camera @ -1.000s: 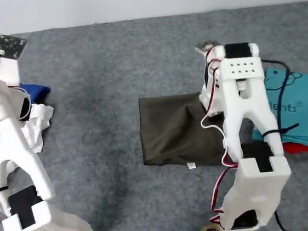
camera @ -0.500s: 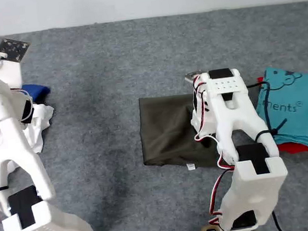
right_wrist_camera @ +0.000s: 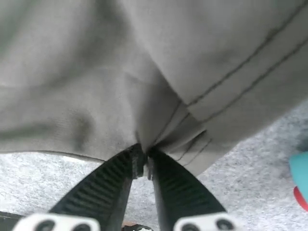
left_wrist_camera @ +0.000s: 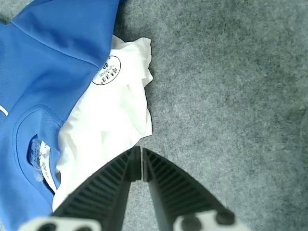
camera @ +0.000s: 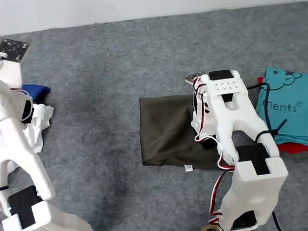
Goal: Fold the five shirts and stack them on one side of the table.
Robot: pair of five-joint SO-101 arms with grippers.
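At the left edge of the grey table (camera: 100, 71), a blue shirt (left_wrist_camera: 53, 72) lies against a crumpled white shirt (left_wrist_camera: 110, 120). The left gripper (left_wrist_camera: 142, 155) hangs over the white shirt's edge, its jaws pressed together with nothing between them. In the middle lies an olive shirt (camera: 164, 131), folded to a rectangle. The right gripper (right_wrist_camera: 143, 155) is down on the shirt's right part, jaws pinched on a bunched fold of the cloth. Farther right, a teal shirt (camera: 299, 108) lies on a red shirt (camera: 306, 148).
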